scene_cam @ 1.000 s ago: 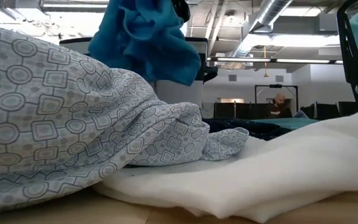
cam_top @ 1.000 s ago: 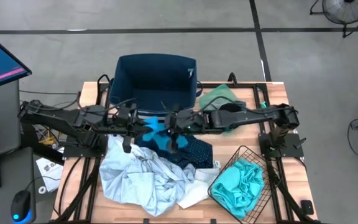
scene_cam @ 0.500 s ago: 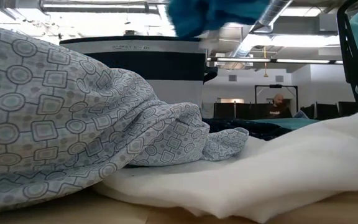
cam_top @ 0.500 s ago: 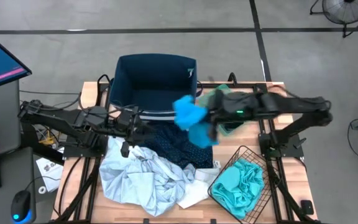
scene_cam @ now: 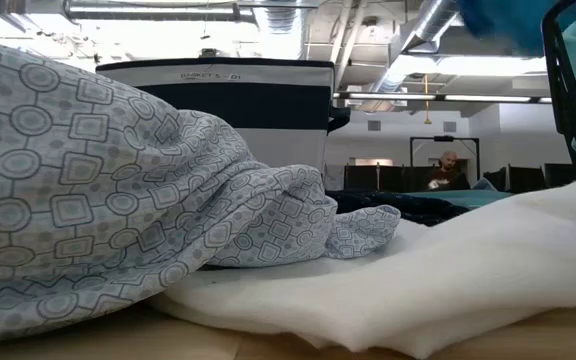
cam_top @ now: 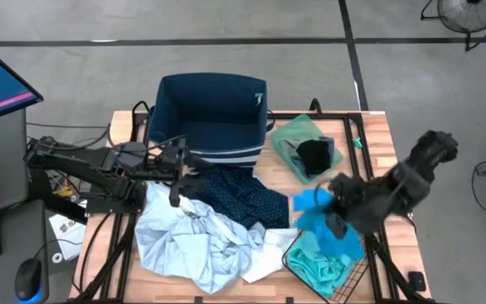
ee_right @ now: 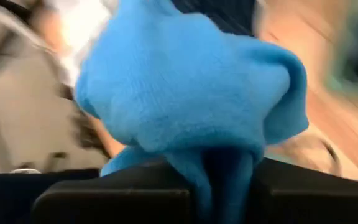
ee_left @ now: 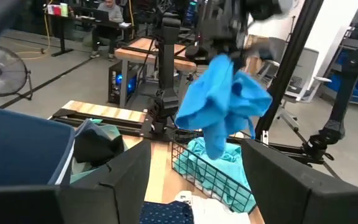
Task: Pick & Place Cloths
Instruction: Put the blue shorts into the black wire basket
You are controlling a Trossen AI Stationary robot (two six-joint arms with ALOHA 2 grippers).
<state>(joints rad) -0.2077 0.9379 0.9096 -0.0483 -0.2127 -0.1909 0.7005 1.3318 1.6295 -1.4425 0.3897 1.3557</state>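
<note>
Right arm is out over the surface's (cam_top: 369, 160) right-hand side, and its right pincer (cam_top: 336, 221) is clamped on a bright blue cloth (cam_top: 315, 211) that hangs in the air just above the black wire basket (cam_top: 298, 253) at the near right corner. A turquoise cloth (cam_top: 323, 257) already lies in that basket, whose far rim is covered by the dangling blue one. Bare wood shows between the basket and the green cloth (cam_top: 298, 135) with a black item (cam_top: 315, 154) on it; that strip is open room. In the right wrist view the blue cloth (ee_right: 185, 106) is pinched tight between the two dark fingers (ee_right: 104, 199) and fills nearly everything; behind it is blur. Left pincer (cam_top: 175, 179) hovers at the navy bin's (cam_top: 213, 105) near edge, fingers spread apart, holding nothing, above the navy dotted cloth (cam_top: 239, 198). The pale patterned cloth (cam_top: 197, 241) and a white one (cam_top: 268, 253) crowd the near left. Low view: patterned fabric blocks most of it.
</note>
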